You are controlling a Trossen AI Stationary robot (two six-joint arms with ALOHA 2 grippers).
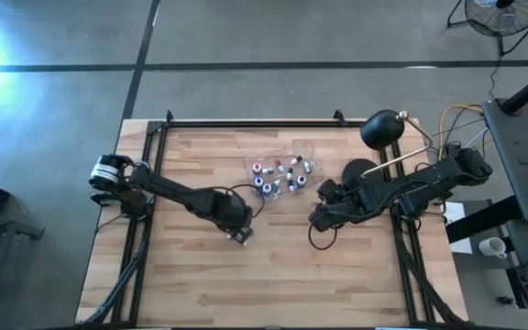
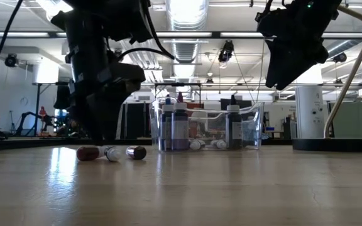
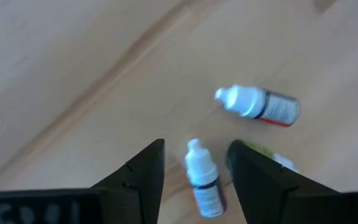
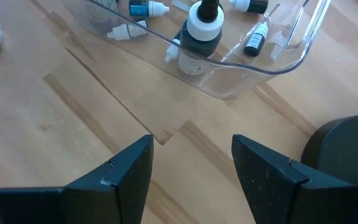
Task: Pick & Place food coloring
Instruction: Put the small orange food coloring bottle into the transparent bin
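The food coloring comes as tiny dropper bottles with whitish bodies or white nozzles and dark, red or blue labels and caps. Three lie loose on the wooden surface (image 1: 273, 275) under the left pincer (image 3: 194, 171). One small bottle (image 3: 204, 180), with a white cap and a dark-and-red label, lies on its side right between the left pincer's two dark fingers (image 3: 143, 174), which stand spread on either side of it without gripping it. A second bottle (image 3: 260, 106), white cap and red-edged label, lies just ahead of the fingertips, clear of them. A third (image 3: 278, 160) shows only as a pale sliver past the outer side of one finger; its colours cannot be told. The low view shows the same three bottles lying in a short row at the foot of the left arm.

The other bottles sit in a clear plastic tub (image 4: 278, 59), just ahead of the right pincer (image 4: 191, 168) and beyond the left one. From above, roughly nine or ten caps can be made out there; the exact count cannot be told. In the right wrist view a larger dark bottle with a white collar (image 4: 201, 37) stands upright against the tub's near wall, with several small ones lying flat around it, one of them blue.

The right pincer hangs above the bare surface, about half open and holding nothing. A black round lamp base (image 4: 347, 155) sits beside it.
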